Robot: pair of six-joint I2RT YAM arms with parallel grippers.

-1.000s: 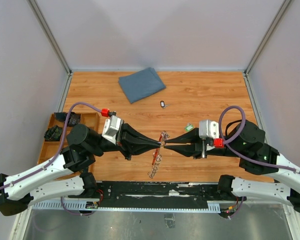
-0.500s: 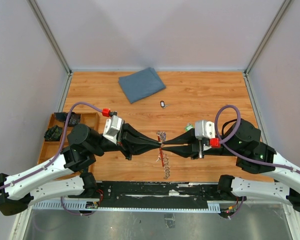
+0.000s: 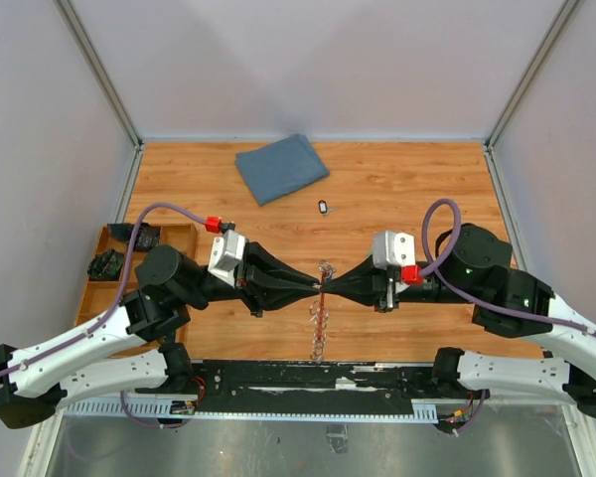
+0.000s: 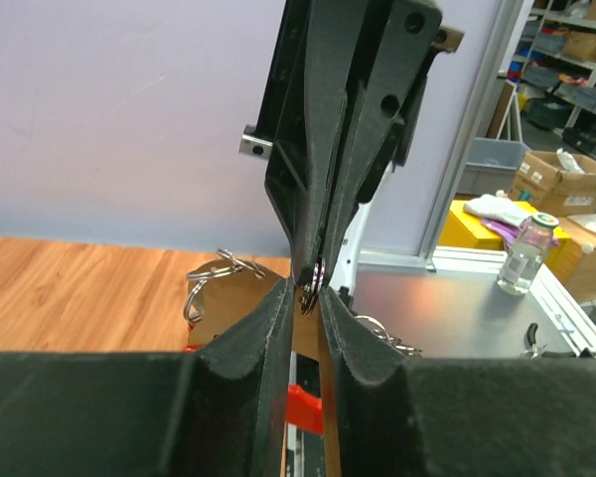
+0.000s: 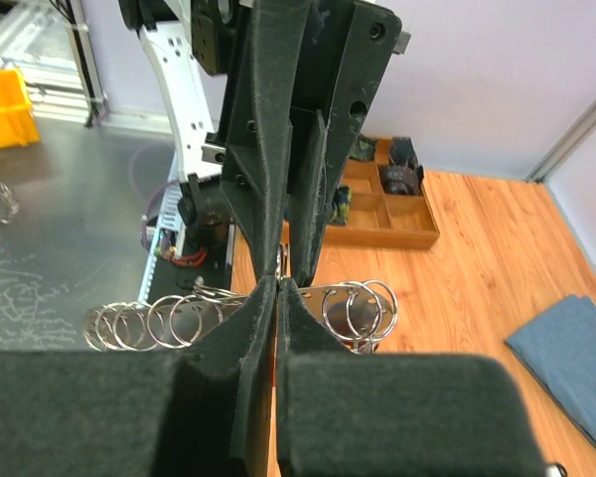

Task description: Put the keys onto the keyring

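Two grippers meet tip to tip near the 6 o'clock edge of the wooden table (image 3: pixel 397 179), the left gripper (image 3: pixel 314 288) reaching in from 9 o'clock and the right gripper (image 3: pixel 331 289) from 3 o'clock. The right one's fingers are pressed together on a silvery ring of the keyring (image 3: pixel 319 320), whose red loop and chain trail toward 6 o'clock from the pinch, while the left one's fingers (image 4: pixel 268 328) stand a narrow slit apart beside that ring, with no clear hold on it. A blue cloth (image 3: pixel 281 167) lies well apart at 12 o'clock.
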